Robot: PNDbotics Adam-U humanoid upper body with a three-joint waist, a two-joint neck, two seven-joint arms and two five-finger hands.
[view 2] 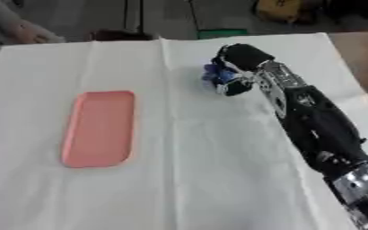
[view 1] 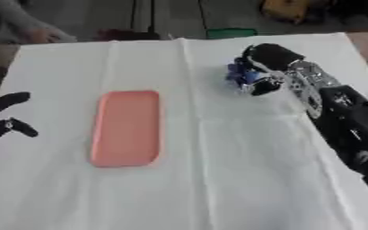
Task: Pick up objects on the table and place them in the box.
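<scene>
Left eye view, right robot hand (view 1: 264, 72) curled round blue obj (view 1: 240, 74), left robot hand (view 1: 0, 119) fingers relaxed at edge, pink box (view 1: 127, 128) on white worktop (view 1: 218, 170).

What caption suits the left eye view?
Right hand curled round a blue object, right of the pink tray; left hand idle.

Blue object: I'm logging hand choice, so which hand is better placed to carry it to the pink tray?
Right. The right hand already has its fingers curled round the blue object, while the left hand idles open at the left edge beyond the pink tray.
</scene>
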